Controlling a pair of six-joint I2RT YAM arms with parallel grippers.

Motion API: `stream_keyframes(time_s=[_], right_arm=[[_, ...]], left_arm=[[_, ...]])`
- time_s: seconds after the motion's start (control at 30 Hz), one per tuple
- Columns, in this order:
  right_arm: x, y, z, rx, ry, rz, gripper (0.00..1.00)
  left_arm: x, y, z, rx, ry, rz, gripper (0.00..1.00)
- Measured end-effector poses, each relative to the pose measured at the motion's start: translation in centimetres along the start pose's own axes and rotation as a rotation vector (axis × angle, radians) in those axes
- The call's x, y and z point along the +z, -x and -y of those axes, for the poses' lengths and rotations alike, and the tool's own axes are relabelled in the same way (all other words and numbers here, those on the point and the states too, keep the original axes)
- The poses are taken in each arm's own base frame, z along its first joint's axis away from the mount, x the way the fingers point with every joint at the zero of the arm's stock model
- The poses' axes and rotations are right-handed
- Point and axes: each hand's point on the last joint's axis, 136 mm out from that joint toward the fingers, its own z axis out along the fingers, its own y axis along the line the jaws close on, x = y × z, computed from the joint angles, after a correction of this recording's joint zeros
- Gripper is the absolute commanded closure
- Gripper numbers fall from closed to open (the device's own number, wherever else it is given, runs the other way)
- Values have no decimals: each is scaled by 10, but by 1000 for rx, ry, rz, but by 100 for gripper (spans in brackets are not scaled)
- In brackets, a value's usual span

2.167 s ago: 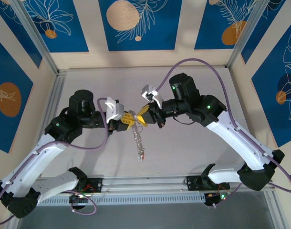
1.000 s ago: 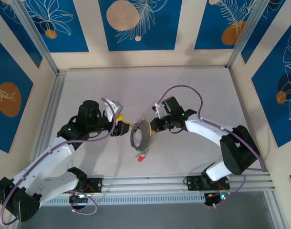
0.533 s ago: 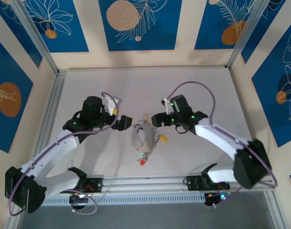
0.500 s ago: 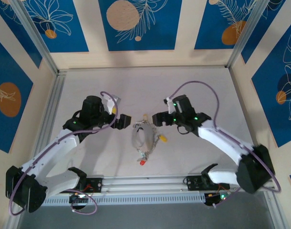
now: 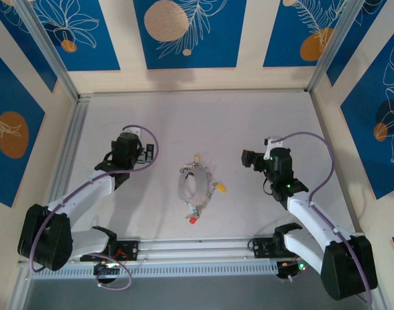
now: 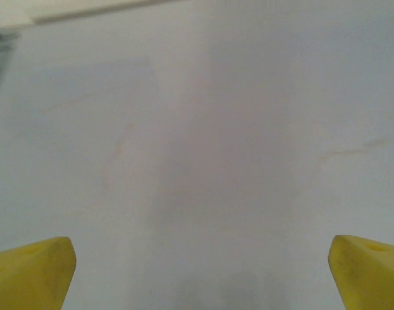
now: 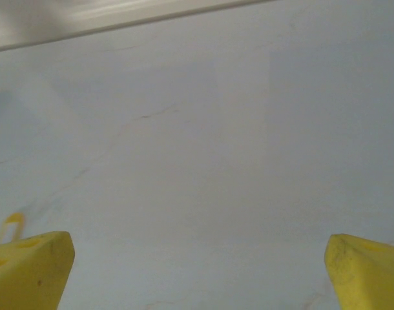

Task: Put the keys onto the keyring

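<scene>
While the left claw (image 5: 146,152) and right claw (image 5: 248,158) stand spread, the keyring (image 5: 181,186) lies between.

You see walls (image 5: 184,32): blue panels, white leaf outlines, orange and peach discs, cream bands | table (image 5: 261,116): pale grey | keyring (image 5: 181,187): grey wire | keys (image 5: 218,188): yellow, red tags | left arm (image 5: 87,194), right arm (image 5: 313,213): white with black | cables (image 5: 313,134): purple | left gripper (image 6: 197,271), right gripper (image 7: 197,268): yellow fingertips (image 6: 29,271)
</scene>
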Motion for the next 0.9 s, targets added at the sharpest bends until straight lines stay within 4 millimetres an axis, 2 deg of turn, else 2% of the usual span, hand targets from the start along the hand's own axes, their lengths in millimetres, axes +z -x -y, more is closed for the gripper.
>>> stream_keyframes(time_s=[0.13,0.23,0.33,0.4,0.47,0.57,0.63,0.7,0.9], right_arm=[[17,-8,40,53,-49,21,1],[31,-11,51,68,-45,19,1],[45,-12,55,73,-19,28,1],[50,-15,55,68,-7,25,1],[52,-9,53,52,16,67,1],[59,-10,54,45,48,112,1],[66,-21,55,45,54,73,1],[75,-23,51,27,62,50,1],[83,-6,32,-41,91,77,1]], left_arm=[[10,-6,-33,9,115,50,0],[22,-25,-57,5,198,41,0],[35,-42,-69,2,242,51,0],[43,-52,-71,-8,251,67,0],[53,-63,-74,-22,252,82,0],[62,-72,-68,-15,206,83,0],[64,-67,-62,-21,162,112,0],[67,-59,-61,-34,134,161,0],[69,-53,-62,-53,82,199,0]])
